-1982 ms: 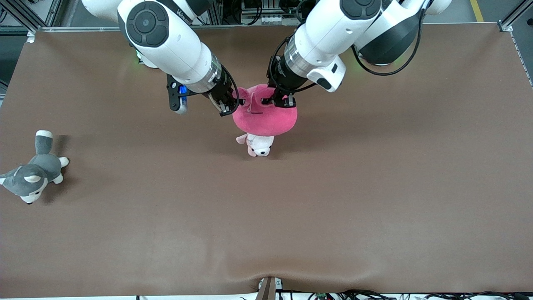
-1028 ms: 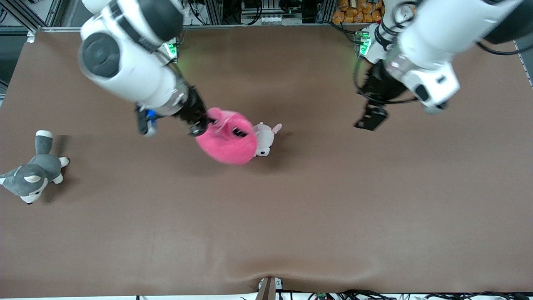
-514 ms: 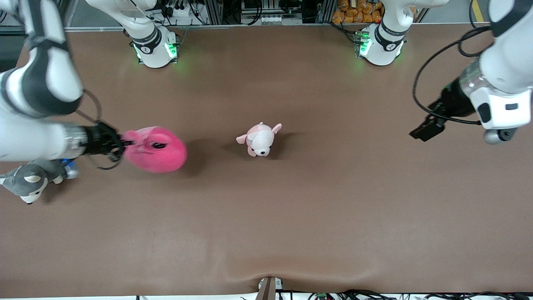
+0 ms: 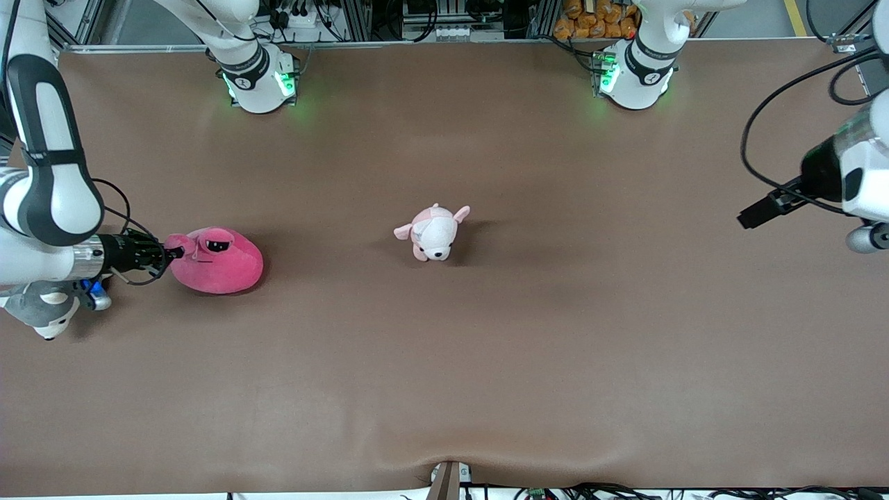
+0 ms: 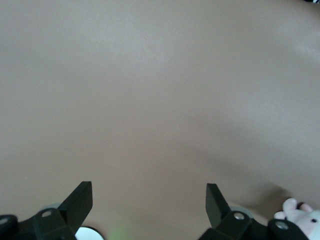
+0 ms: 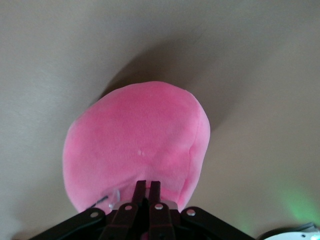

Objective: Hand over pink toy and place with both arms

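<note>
Your hot-pink blob plush [image 4: 217,262] rests on the table toward the right arm's end, stalk eyes up, pinched by one stalk.

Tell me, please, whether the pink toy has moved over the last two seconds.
Yes. The pink toy, pinched by the right gripper, left the puppy plush and went toward the right arm's end, near the husky plush.

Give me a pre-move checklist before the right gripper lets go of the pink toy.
1. Right gripper shut on pink toy, pinching one eye stalk: ok.
2. Toy down on the table: looks so, with its shadow tight under it, but contact cannot be confirmed: cannot tell.
3. Left gripper open, holding nothing, waiting at its own end of the table: ok.
4. Puppy plush well apart from the toy: ok.
5. Husky plush partly under the right arm: not ok.
</note>
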Tool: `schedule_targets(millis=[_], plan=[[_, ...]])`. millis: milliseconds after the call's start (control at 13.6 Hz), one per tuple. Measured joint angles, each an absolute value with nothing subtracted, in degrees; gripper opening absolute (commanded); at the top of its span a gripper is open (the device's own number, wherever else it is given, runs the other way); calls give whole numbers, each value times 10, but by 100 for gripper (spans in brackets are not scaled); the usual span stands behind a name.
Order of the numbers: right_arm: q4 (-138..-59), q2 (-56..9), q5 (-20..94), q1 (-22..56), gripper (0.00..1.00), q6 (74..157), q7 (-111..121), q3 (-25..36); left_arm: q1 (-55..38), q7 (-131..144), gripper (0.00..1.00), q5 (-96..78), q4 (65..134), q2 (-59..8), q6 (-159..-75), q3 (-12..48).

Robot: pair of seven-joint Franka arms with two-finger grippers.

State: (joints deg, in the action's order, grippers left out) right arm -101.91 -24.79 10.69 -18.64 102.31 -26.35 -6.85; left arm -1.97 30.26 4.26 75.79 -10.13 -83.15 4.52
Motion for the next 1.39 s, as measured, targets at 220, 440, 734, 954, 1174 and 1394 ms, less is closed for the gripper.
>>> schedule_targets(millis=[220, 440, 734, 954, 1174, 1394], plan=[[-1012, -245, 106, -186, 100, 1018, -238, -74, 15, 182, 100, 41, 759, -79, -804, 46], [-930, -240, 107, -184, 100, 911, -235, -83, 22, 114, 100, 28, 799, -37, -797, 40], [-726, -218, 107, -161, 100, 743, -219, -93, 20, 107, 100, 23, 893, 34, -830, 40], [-634, -188, 98, -109, 100, 668, -216, -93, 18, 107, 100, 23, 906, 45, -838, 44], [-593, -151, 80, -76, 100, 620, -205, -93, 15, 104, 100, 23, 906, 45, -837, 46], [-585, -111, 71, -44, 100, 587, -108, -94, 15, 97, 100, 23, 907, 45, -830, 54]])
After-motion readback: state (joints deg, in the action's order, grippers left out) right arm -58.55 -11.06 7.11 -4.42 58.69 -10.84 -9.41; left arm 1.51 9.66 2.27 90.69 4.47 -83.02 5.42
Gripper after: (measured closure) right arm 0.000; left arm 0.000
